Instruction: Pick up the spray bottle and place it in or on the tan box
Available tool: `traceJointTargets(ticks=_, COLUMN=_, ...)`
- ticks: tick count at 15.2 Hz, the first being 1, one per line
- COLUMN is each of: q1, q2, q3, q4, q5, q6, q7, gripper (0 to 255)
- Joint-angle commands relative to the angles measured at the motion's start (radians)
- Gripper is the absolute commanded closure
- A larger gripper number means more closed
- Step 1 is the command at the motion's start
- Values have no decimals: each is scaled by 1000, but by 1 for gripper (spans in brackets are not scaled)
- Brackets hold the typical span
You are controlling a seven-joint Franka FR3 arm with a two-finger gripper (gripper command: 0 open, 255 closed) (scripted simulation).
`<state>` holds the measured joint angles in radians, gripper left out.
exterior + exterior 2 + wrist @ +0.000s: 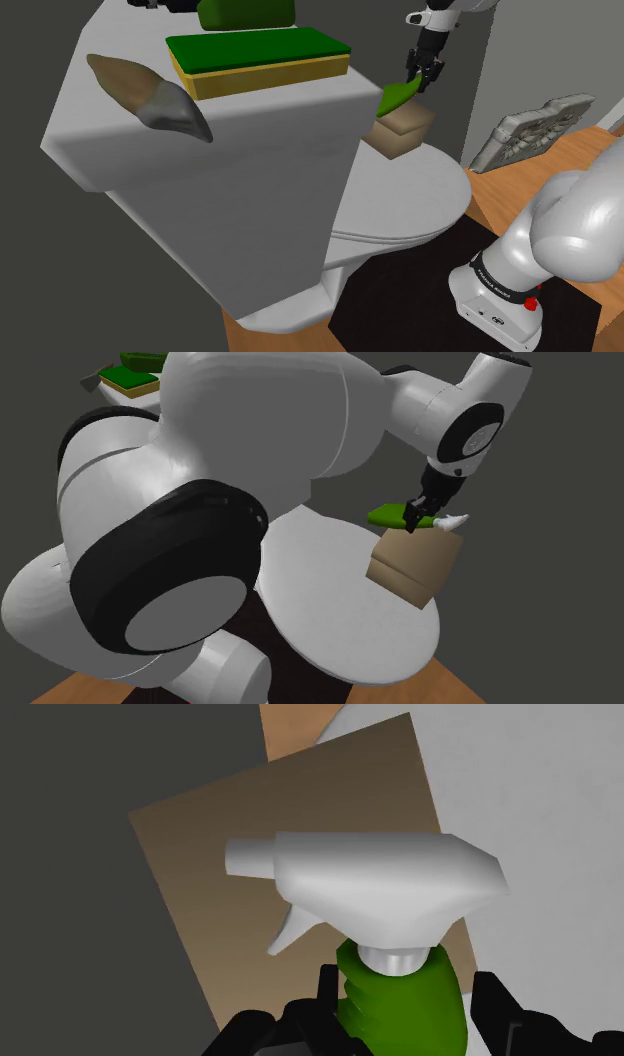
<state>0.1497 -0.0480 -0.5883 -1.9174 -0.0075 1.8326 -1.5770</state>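
Observation:
My gripper (pixel 422 78) is shut on the green body of a spray bottle (pixel 397 96) that has a white trigger head. The bottle lies roughly level, a little above the tan box (pixel 405 128), which sits on the white toilet lid (pixel 430 195). In the second exterior view the gripper (pixel 413 514) clasps the bottle (pixel 390 516) over the box (pixel 415 567), with the white nozzle pointing to that view's right. In the wrist view both fingers (pixel 330 994) press the green neck of the bottle (pixel 400 1004), and the box top (pixel 200 854) lies straight beneath it.
The white toilet tank (pixel 250 170) stands at the shoulder view's left. On it are a yellow box with a green top (pixel 258 55) and a brown-grey horn-shaped object (pixel 150 95). A grey moulded piece (pixel 540 130) leans at the right. The arm's stand (pixel 500 295) is at lower right.

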Motion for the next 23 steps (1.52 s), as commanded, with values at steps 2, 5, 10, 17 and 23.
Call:
traceJointTargets(ticks=2, q1=-38, q2=112, q3=-44, q4=113, q5=62, q6=-22, q7=-102, gripper=255)
traceJointTargets(ticks=5, q1=-51, q2=139, q3=-49, q4=114, q5=78, q6=-2, q7=-124, gripper=255)
traceJointTargets(ticks=10, q1=-52, q2=152, q3=-48, q4=60, q5=87, q6=62, q7=-131, gripper=255)
traceJointTargets(ticks=17, q1=-56, q2=180, q3=-45, q4=-6, q5=108, q6=150, q7=-146, gripper=255)
traceJointTargets(ticks=23, q1=-57, q2=186, q3=-44, q4=-16, q5=113, q6=165, q7=-150, gripper=255)
